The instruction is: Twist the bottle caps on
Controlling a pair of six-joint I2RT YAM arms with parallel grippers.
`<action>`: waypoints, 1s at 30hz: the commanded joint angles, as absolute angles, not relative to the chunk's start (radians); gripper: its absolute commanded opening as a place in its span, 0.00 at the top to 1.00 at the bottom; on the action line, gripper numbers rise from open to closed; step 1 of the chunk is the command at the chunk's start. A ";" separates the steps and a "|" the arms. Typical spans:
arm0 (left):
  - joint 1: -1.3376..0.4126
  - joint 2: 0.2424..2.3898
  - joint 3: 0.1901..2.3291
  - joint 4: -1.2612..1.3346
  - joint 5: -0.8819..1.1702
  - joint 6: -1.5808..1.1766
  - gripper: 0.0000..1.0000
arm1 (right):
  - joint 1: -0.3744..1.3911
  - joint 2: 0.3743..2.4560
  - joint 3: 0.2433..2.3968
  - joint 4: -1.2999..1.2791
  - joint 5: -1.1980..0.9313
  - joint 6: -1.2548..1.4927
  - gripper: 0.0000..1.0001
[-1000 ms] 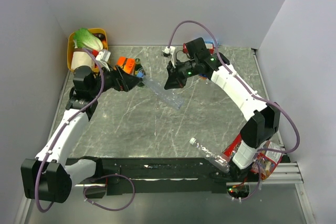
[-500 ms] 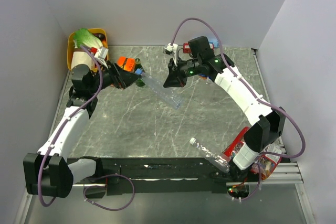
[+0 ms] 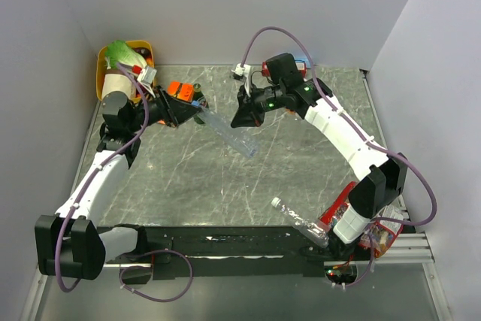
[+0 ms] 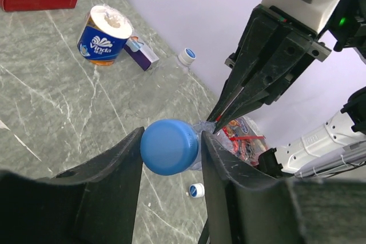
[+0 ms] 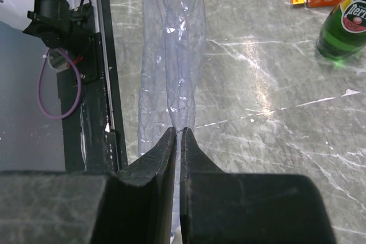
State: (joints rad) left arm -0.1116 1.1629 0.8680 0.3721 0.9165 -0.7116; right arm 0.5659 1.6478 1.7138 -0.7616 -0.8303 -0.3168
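Left gripper (image 4: 171,151), apart a second ago, now clamps the round blue plastic cap (image 4: 169,146) seated on the slim clear plastic bottle (image 3: 229,131), held at 12 o'clock of the table (image 3: 188,178) centre. Right gripper (image 5: 178,136) pinches its middle tight; tightening looks ready to begin.

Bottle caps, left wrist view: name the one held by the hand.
The cap pinched in the left hand, on the bottle; the other two caps are on bottles on the table.
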 commanded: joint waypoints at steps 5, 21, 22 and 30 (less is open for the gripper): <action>-0.109 1.173 0.913 0.431 0.991 -0.661 0.65 | 0.578 1.664 1.717 -0.735 -0.827 -0.325 0.87; -0.166 1.167 1.132 -0.323 0.866 0.208 0.76 | 0.465 1.437 1.580 -0.743 -0.738 -0.387 0.01; -0.190 1.163 1.129 -0.337 0.838 0.271 0.76 | 0.463 1.433 1.569 -0.736 -0.733 -0.387 0.01; -0.321 1.143 1.065 -0.376 0.628 0.443 0.75 | 0.459 1.422 1.517 -0.704 -0.730 -0.357 0.01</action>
